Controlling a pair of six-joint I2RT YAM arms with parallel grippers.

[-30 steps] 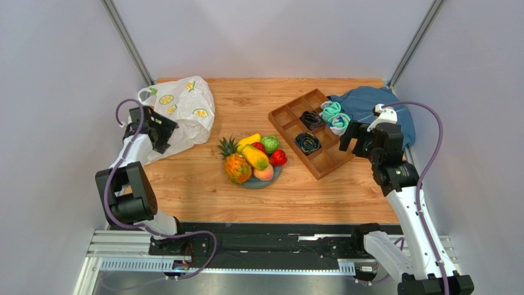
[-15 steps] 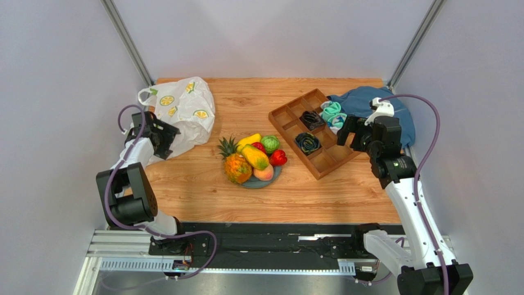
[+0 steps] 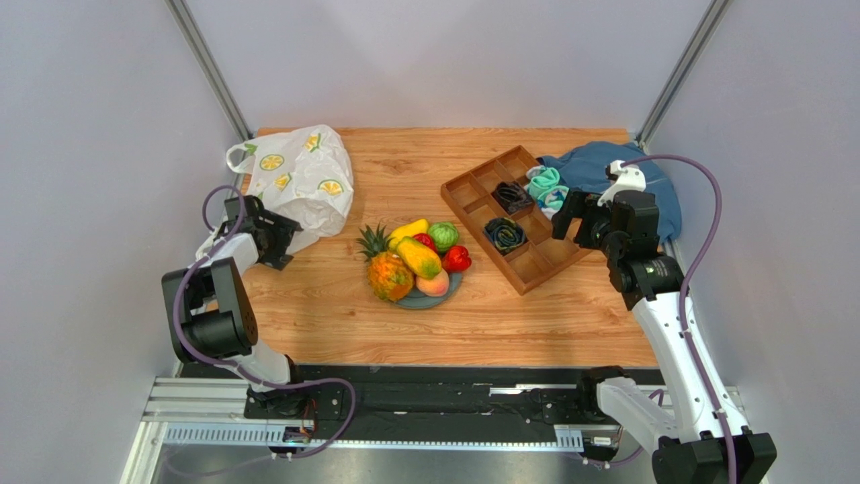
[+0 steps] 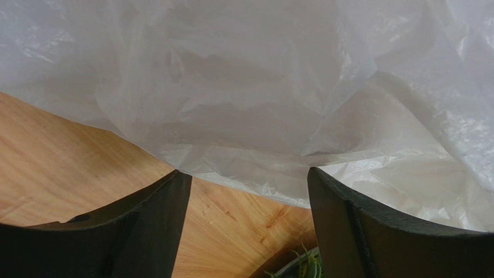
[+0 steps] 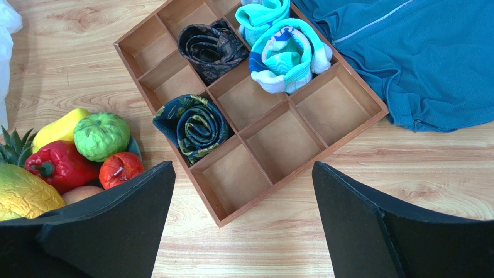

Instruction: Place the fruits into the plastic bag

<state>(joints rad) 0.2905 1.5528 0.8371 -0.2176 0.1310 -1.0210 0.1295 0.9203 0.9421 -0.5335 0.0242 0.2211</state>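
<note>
The white plastic bag [image 3: 298, 182] with citrus prints lies at the back left; its thin edge fills the left wrist view [image 4: 249, 104]. My left gripper [image 3: 280, 242] is open and low, just short of the bag's near edge. The toy fruits sit piled on a grey plate [image 3: 444, 292]: pineapple [image 3: 386, 270], banana [image 3: 409, 231], mango [image 3: 420, 258], green round fruit [image 3: 442, 236], red fruit [image 3: 457, 259], peach [image 3: 433, 284]. My right gripper [image 3: 573, 220] is open and empty, held above the wooden tray. The right wrist view shows the green fruit [image 5: 101, 136] and red ones [image 5: 61, 165].
A wooden divided tray [image 3: 545, 264] at the right holds rolled socks [image 3: 504, 234], also seen from the right wrist [image 5: 191, 124]. A blue cloth [image 3: 616, 166] lies behind it at the back right edge. Grey walls close in on both sides.
My left gripper has come down and back toward me along the bag's near edge. My right gripper rose slightly and shifted back, then held still.
</note>
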